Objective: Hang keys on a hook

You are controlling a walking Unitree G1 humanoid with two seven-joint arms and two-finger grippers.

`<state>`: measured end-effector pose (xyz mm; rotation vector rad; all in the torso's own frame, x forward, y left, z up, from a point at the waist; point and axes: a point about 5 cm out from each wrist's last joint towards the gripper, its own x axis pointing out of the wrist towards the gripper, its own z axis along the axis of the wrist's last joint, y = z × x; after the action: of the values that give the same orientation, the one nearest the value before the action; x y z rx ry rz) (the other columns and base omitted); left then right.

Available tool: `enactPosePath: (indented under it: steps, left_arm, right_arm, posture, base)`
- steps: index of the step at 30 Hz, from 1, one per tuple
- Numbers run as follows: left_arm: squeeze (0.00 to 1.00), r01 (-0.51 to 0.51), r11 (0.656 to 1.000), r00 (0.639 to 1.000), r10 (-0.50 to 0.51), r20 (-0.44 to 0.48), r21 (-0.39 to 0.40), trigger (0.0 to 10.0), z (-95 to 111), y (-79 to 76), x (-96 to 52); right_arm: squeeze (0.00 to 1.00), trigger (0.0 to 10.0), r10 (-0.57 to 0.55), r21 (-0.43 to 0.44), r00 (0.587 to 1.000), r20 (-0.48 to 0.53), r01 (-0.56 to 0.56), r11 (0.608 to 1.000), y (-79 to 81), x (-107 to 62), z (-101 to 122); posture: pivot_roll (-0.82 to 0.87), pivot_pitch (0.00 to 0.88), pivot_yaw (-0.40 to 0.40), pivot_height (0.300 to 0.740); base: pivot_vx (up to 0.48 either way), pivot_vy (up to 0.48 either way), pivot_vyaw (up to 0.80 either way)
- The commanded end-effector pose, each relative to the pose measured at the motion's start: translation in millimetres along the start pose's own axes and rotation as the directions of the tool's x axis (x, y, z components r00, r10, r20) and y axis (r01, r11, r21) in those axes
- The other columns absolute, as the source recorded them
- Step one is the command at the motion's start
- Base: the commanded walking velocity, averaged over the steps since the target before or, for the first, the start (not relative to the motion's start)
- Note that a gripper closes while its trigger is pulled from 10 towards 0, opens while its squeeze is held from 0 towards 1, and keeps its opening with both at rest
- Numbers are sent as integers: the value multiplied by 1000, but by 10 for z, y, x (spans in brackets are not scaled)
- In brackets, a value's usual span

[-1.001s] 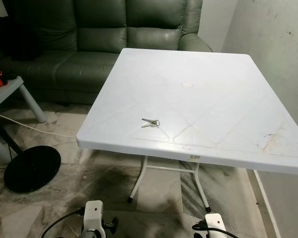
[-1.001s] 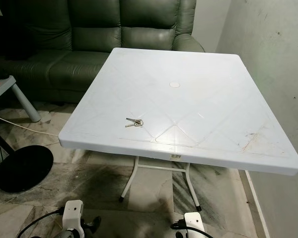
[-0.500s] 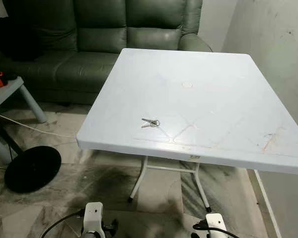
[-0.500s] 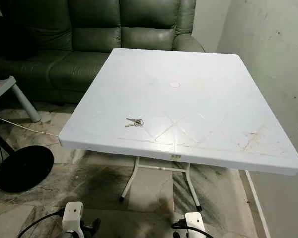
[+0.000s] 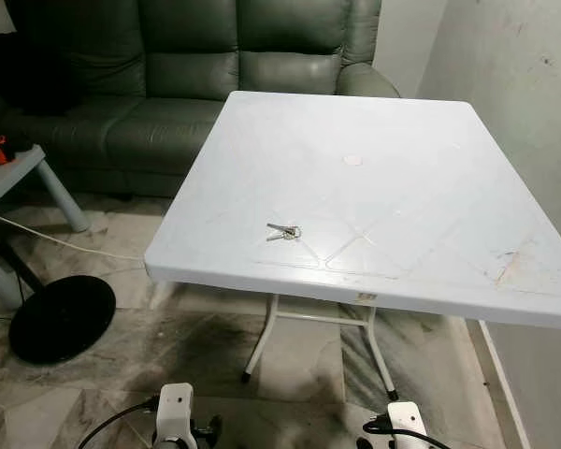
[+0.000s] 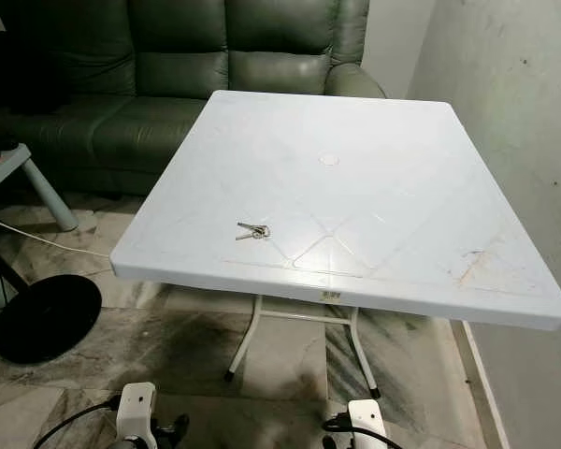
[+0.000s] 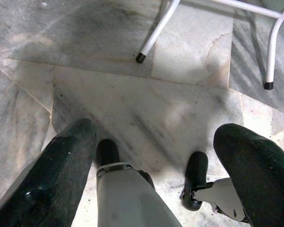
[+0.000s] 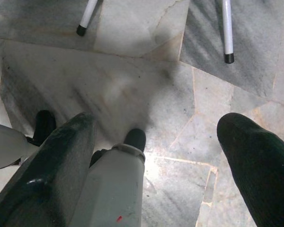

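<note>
The keys (image 5: pixel 283 232) lie flat on the white table (image 5: pixel 421 159), near its front edge and toward its left side, untouched, well ahead of and above both tools. We scan from the left. A black round base (image 5: pixel 60 317) sits on the marble floor (image 5: pixel 168 351), off to the left of our left tool, with a white cable (image 5: pixel 56 241) trailing past it. Beyond that stands a small grey side table (image 5: pixel 28 173), and behind everything the green sofa (image 5: pixel 168 84) runs along the back.

Now our left tool (image 7: pixel 154 161): it hangs low at our side, pointing down at the floor, its two black fingers (image 7: pixel 61 170) spread well apart and holding nothing. Between them we see our own grey leg and black foot, and farther along the tool's reach a white table leg (image 7: pixel 158 28) plants its black tip on the marble.

Over to our right tool (image 8: pixel 154 156): same story, hanging low, fingers (image 8: pixel 255 161) wide apart, empty, aimed at the floor with two table legs (image 8: pixel 227 28) ahead of it. To the right of it all rises a scuffed pale wall (image 5: pixel 514 75), just beside the table.
</note>
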<state>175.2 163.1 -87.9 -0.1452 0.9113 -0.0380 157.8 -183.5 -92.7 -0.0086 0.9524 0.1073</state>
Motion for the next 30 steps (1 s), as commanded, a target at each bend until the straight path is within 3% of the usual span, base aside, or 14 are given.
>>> enactPosePath:
  steps: [1,20,21,30]
  left_arm:
    - [0,-7,1000,1000,7,-14,5,10000,-23,28,-8]
    - [0,-5,1000,1000,5,-14,1,10000,-33,33,-12]
    - [0,-6,1000,1000,6,-14,0,10000,-32,32,-12]
    - [0,-7,1000,1000,7,-14,-4,10000,-38,29,-12]
  right_arm:
    - [1000,10000,0,8,1000,11,0,1000,-2,1,15]
    - [1000,10000,2,-2,1000,-6,-2,1000,-2,-6,-22]
    - [0,10000,6,7,1000,-8,-6,1000,2,-7,-27]
    - [0,10000,-4,-6,1000,-19,4,1000,-2,-9,-44]
  posture:
    - [-13,0,-7,740]
    - [-12,0,-6,740]
    - [-12,0,-6,740]
    - [-8,0,-9,740]
  base:
    - [0,0,0]
    - [0,0,0]
    - [0,0,0]
    - [0,0,0]
